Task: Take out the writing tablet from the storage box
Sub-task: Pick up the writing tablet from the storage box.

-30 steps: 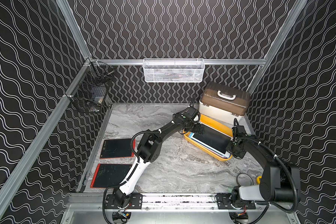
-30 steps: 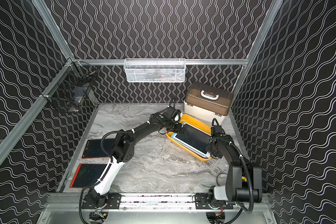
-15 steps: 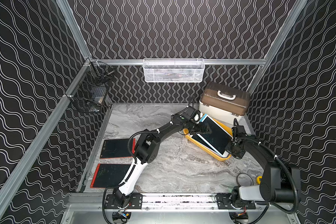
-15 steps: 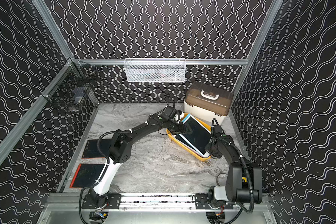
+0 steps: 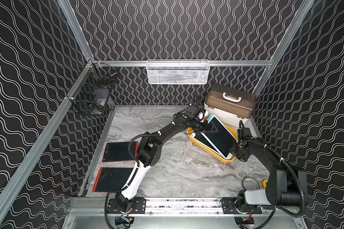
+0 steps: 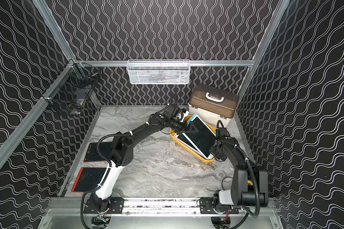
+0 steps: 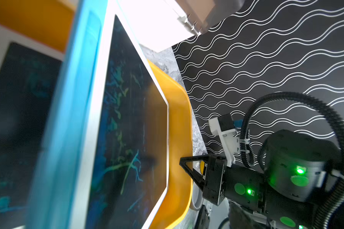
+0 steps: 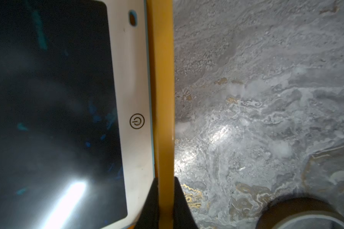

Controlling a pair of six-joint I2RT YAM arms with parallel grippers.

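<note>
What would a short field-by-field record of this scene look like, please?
writing tablet: white-framed, tilted, far end raised, near end inside the storage box
storage box: yellow; a second tablet lies flat inside
left gripper: open, at the raised tablet's edge
right gripper: shut on the storage box rim
elsewhere: two red-framed tablets lying flat; cream case behind the box

Circled power symbol (image 8: 137,121) on white bezel of the writing tablet (image 8: 54,111).

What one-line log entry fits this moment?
left tool: open, at tablet edge | tablet: tilted up | right tool: shut on storage box rim
</note>
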